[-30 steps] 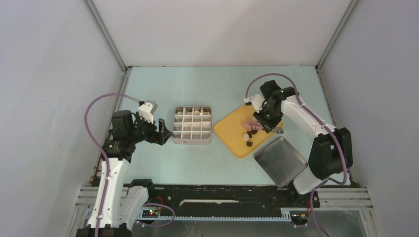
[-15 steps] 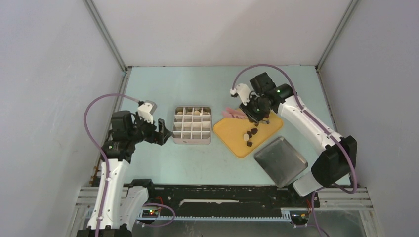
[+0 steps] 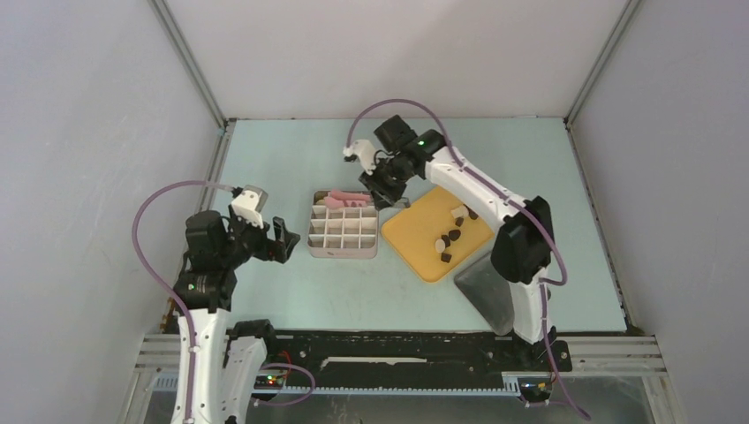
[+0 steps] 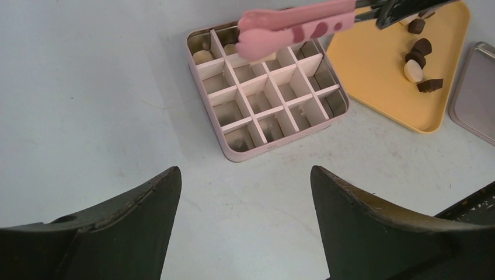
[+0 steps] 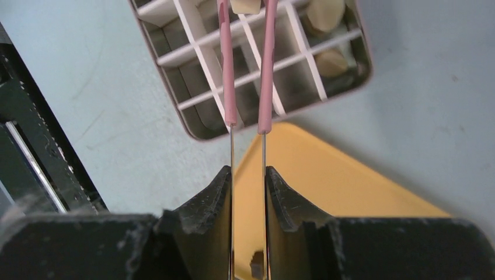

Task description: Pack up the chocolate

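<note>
Placing chocolate point(image 5: 246, 5) in box point(image 4: 274, 144).
Grips tongs point(image 4: 292, 23) with right gripper point(image 5: 248, 175), holds left gripper point(image 4: 244, 172) wide open beside box; best centred over a free cell.

Tongs point(image 4: 297, 23) pink w/ darker spots; choc point(image 4: 413, 71) cream + dk brown; board point(image 4: 373, 81) yellow.

The right wrist view's top edge cuts off the pink tongs point(image 5: 229, 64) and the cream chocolate point(image 5: 245, 4) between them. The right arm point(image 3: 517, 243) half-hides the metal tray point(image 3: 477, 287).

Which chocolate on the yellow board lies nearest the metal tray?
The dark blocky piece at the board's near corner, beside a white one; others lie farther from the tray.
</note>
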`<act>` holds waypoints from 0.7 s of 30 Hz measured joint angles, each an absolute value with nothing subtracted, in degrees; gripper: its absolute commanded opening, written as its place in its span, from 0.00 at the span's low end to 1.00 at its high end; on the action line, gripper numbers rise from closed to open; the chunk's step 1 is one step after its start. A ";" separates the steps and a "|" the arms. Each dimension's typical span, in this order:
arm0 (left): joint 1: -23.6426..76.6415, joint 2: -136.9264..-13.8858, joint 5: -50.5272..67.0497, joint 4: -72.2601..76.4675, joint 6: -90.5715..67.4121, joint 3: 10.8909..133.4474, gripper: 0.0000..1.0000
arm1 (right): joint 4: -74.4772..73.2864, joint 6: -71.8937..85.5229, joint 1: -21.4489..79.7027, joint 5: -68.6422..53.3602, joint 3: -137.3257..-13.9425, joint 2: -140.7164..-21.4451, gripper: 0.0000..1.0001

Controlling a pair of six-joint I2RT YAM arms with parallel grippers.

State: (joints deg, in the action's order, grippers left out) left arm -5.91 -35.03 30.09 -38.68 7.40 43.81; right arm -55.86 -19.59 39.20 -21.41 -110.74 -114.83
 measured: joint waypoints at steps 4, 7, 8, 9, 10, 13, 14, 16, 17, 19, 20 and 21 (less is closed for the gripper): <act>-6.57 -34.37 30.11 -38.65 6.92 43.40 0.85 | -56.55 -18.79 41.91 -22.28 -116.42 -119.87 0.19; -6.63 -34.37 30.11 -38.65 6.83 43.38 0.85 | -56.55 -18.44 43.51 -22.57 -120.18 -122.39 0.20; -6.68 -34.37 30.11 -38.65 6.83 43.38 0.85 | -56.42 -18.39 43.88 -22.59 -121.16 -122.98 0.20; -6.70 -34.37 30.11 -38.65 6.83 43.38 0.85 | -56.36 -18.37 44.14 -22.57 -121.86 -123.52 0.20; -6.70 -34.37 30.09 -38.65 6.79 43.38 0.85 | -56.40 -18.35 44.27 -22.57 -122.39 -123.90 0.21; -6.76 -34.35 30.11 -38.65 6.44 43.38 0.85 | -56.29 -18.31 44.31 -22.41 -123.74 -125.29 0.24; -6.79 -34.35 30.11 -38.65 6.44 43.38 0.85 | -56.29 -18.20 44.27 -22.17 -124.05 -125.82 0.25; -6.79 -34.35 30.11 -38.65 6.42 43.38 0.85 | -56.25 -18.02 44.25 -21.82 -124.07 -126.61 0.29; -6.79 -34.33 30.11 -38.65 6.42 43.38 0.85 | -56.27 -17.93 44.25 -21.61 -124.07 -126.93 0.31; -6.79 -34.33 30.11 -38.63 6.42 43.38 0.85 | -56.27 -17.85 44.23 -20.99 -124.07 -127.59 0.33; -6.81 -34.35 30.13 -38.63 6.39 43.38 0.85 | -56.27 -17.69 44.23 -20.73 -124.07 -127.79 0.34; -6.81 -34.35 30.13 -38.63 6.39 43.38 0.85 | -56.27 -17.52 44.16 -20.58 -124.07 -127.83 0.35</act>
State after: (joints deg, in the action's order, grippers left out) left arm -6.81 -34.35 30.13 -38.63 6.39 43.38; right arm -56.27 -17.52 44.16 -20.58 -124.07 -127.83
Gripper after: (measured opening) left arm 0.851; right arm 0.331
